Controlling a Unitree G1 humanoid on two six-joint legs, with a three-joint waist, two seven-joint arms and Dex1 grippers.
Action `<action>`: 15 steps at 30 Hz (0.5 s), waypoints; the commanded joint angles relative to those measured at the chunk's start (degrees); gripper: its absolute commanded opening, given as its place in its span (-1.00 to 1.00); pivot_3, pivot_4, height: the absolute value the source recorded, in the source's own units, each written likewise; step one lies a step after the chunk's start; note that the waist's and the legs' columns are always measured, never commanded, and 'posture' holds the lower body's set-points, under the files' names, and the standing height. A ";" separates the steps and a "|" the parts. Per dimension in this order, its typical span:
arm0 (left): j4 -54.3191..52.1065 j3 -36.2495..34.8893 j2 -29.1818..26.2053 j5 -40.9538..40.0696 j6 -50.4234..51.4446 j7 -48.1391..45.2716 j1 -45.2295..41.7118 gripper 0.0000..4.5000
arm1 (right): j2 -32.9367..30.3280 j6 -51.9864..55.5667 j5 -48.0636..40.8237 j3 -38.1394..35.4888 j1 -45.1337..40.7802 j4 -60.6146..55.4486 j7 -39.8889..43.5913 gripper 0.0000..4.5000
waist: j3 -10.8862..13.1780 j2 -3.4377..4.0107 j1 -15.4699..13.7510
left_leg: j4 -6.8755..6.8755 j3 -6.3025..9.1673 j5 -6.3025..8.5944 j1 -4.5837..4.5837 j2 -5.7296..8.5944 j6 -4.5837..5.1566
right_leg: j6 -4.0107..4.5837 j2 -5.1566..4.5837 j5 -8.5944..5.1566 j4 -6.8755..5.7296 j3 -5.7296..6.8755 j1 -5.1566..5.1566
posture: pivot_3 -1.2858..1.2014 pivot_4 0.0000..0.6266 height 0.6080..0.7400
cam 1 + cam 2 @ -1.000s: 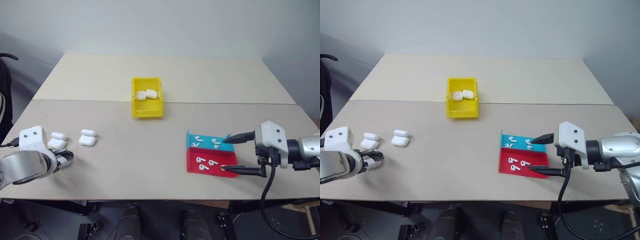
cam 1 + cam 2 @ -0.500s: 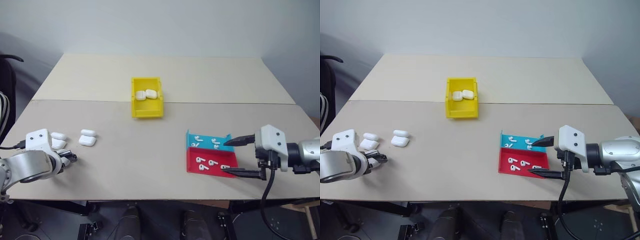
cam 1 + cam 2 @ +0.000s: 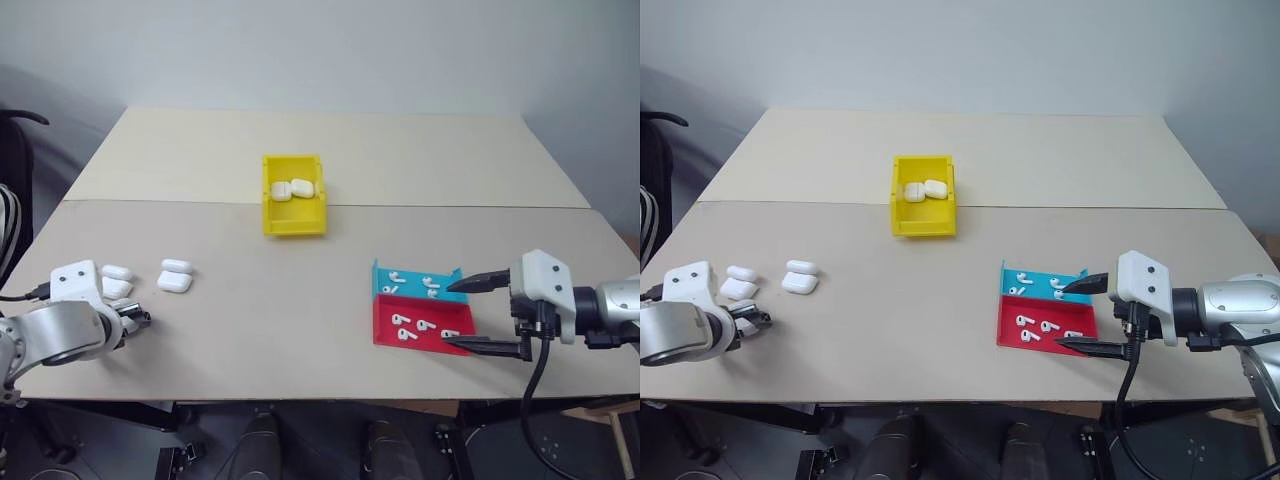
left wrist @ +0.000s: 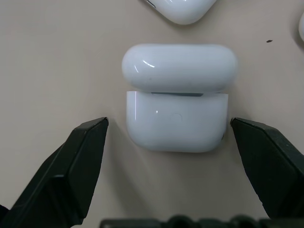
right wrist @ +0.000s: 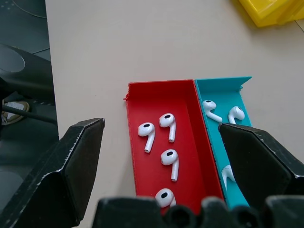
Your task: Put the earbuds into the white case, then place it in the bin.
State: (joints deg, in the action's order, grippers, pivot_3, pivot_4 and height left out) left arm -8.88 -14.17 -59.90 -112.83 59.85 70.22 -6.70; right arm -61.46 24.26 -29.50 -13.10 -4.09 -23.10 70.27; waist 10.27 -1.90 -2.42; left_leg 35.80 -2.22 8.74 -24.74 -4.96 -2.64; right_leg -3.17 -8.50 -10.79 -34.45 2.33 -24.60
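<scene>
A white case [image 4: 175, 124] lies on the table with its lid open, between the two spread fingers of my left gripper [image 4: 168, 123], which touch nothing. From the head camera this gripper [image 3: 130, 320] is at the table's left edge, over that case [image 3: 116, 281]. A second open case [image 3: 175, 275] lies to its right. Several earbuds [image 5: 166, 126] lie in a red tray [image 5: 137, 95] and more earbuds [image 5: 211, 110] in a teal tray [image 5: 237, 83]. My right gripper [image 3: 466, 314] hangs open just right of both trays. The yellow bin [image 3: 295, 222] stands mid-table, holding two cases [image 3: 293, 188].
The table is two beige boards joined by a seam [image 3: 450, 206] under the bin. Bare tabletop stretches between the cases on the left and the trays on the right. A black chair edge [image 3: 15, 150] shows beyond the left side.
</scene>
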 commanded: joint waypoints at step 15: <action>-0.52 1.31 -1.05 -0.17 -2.56 1.59 -1.03 0.22 | -0.40 -0.87 -0.27 -1.72 -0.50 -0.87 -0.11 1.00 | 0.00 0.00 0.04 | -0.01 0.00 0.00 0.00 0.00 0.00 | 0.00 0.00 0.00 0.05 0.00 0.01 | 0.03 -0.52 1.00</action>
State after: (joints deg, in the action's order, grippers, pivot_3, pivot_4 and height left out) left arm -8.85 -12.65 -60.02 -112.84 57.73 70.92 -7.24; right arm -61.45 24.20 -29.40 -13.09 -4.09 -23.09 70.10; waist 10.27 -1.90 -2.38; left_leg 35.79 -2.22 8.75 -24.74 -4.96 -2.64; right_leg -3.18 -8.51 -10.79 -34.39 2.33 -24.59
